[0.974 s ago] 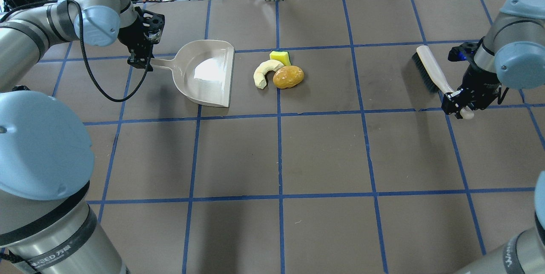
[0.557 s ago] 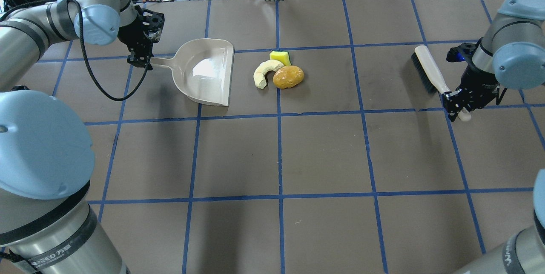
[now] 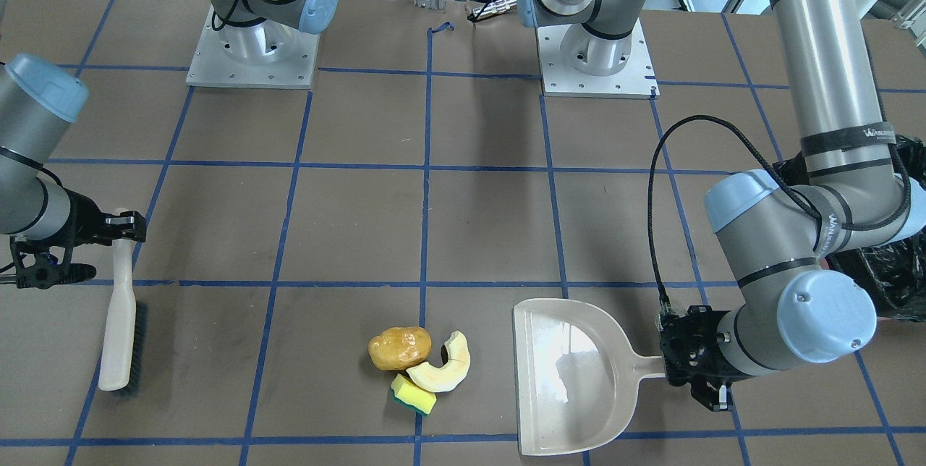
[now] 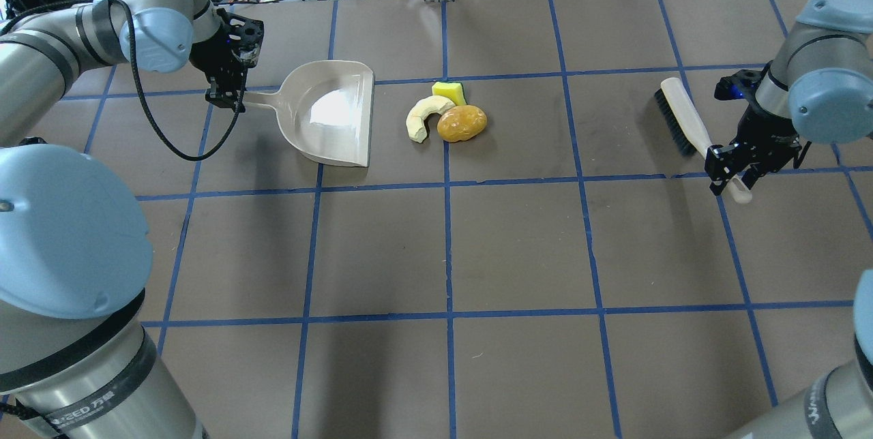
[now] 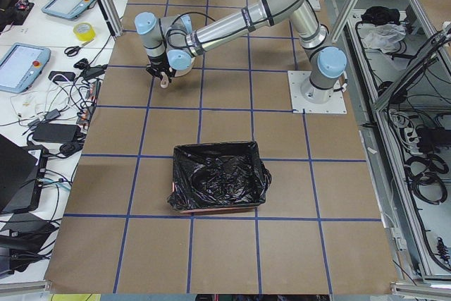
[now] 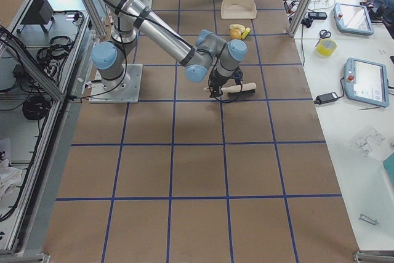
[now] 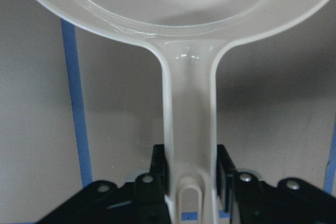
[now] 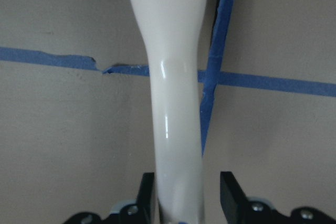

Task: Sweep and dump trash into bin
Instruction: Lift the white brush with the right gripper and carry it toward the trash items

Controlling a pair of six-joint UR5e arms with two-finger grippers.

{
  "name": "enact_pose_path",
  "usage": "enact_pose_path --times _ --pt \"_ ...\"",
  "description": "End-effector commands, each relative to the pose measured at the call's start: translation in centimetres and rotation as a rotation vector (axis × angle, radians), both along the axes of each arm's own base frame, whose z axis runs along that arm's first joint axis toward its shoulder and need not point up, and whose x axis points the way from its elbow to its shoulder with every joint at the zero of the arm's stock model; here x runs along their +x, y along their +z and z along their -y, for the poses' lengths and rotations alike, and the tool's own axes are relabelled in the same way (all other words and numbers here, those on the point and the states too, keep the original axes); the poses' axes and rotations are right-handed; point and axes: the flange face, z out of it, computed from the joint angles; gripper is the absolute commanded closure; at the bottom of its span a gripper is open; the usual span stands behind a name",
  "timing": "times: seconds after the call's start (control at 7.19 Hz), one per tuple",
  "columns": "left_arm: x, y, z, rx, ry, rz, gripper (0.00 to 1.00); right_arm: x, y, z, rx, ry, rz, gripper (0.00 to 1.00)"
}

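Right claw (image 4: 730,176), pinching the brush (image 4: 682,108) handle, has stayed in place; left claw (image 4: 226,98) pinches the dustpan (image 4: 341,135) handle.

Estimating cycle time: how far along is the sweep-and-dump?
Done: the left end effector is shut on the dustpan handle, with the mouth toward the pile. In hand: the right end effector straddles the brush handle; grip unclear. Left: the potato lump, crescent slice and sponge lie unswept, the pan is empty, and the dump into the bin is not started.
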Motion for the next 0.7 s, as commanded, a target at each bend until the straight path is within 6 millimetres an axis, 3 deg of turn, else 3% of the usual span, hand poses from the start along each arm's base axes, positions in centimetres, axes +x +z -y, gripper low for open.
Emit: enact_pose_path --times 0.0,0.42,0.56 --pt "0.03 -0.19 0.01 0.003 0.001 0.003 0.79 0.04 0.45 -0.03 -0.007 0.0 0.0 0.55" --pt "0.06 -0.14 0.06 -0.001 0.001 0.005 0.79 0.31 0.59 0.07 -0.021 -0.002 0.026 0.58" --pt "-0.06 -0.25 0.07 0.0 0.001 0.003 0.79 0.32 0.59 0.07 -0.021 0.001 0.027 0.65"
